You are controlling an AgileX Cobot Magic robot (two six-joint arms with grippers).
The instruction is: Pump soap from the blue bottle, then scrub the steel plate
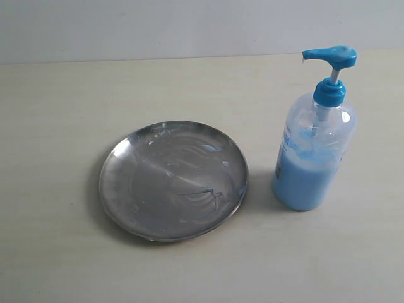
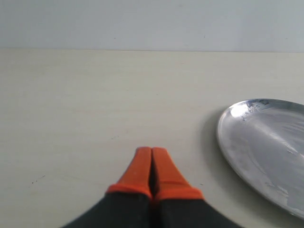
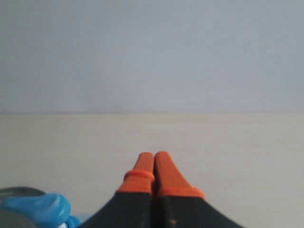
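The steel plate (image 1: 173, 180) lies on the pale table, round and shiny with streaky smears. To its right stands the blue bottle (image 1: 314, 151), clear with a bright blue pump head (image 1: 331, 58) whose spout points toward the plate. Light blue soap (image 1: 303, 183) fills its lower half. Neither arm shows in the exterior view. In the left wrist view my left gripper (image 2: 152, 151) is shut and empty over bare table, with the plate's rim (image 2: 228, 123) off to one side. My right gripper (image 3: 153, 155) is shut and empty too, with the blue pump head (image 3: 40, 209) at the frame's corner.
The pale wooden table (image 1: 57, 101) runs back to a light grey wall (image 1: 158, 25). Only the plate and the bottle stand on it in the exterior view.
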